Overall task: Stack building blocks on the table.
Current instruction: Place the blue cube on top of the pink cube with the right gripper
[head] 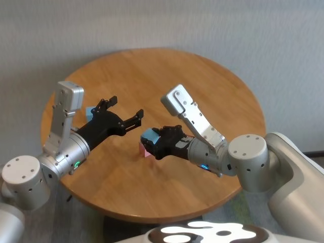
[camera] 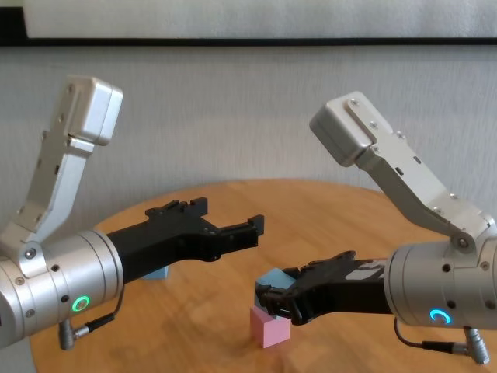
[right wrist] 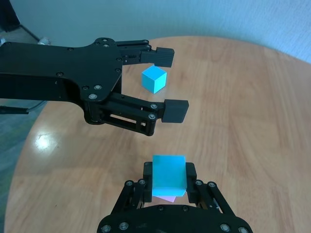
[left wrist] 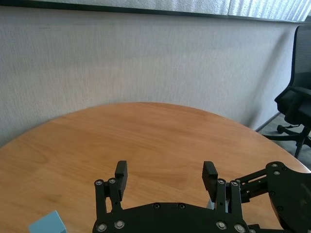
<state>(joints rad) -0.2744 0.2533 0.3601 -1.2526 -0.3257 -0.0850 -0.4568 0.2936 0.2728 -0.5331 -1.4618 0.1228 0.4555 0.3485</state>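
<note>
The round wooden bench carries three small cubes. The right end effector is pinching a light blue cube between its two black fingers, one pressed against each side face. That cube sits directly above the pink cube, which rests on the bench near its middle. In the chest view the blue cube's underside looks close to the pink cube's top, but whether the two touch cannot be told. From the right wrist view only a sliver of pink shows beneath the held cube.

The left end effector hangs in the air above the bench, its fingers spread wide with nothing between them. It lies just to the left of the right end effector, its fingertips reaching toward the middle of the bench.

The second light blue cube stands alone on the bench, on the left side, well apart from the other two. In the head view it is partly hidden behind the left arm, and in the chest view only a small piece of it shows below that arm's black forearm.

An office chair stands on the floor beyond the bench, by the pale wall.
</note>
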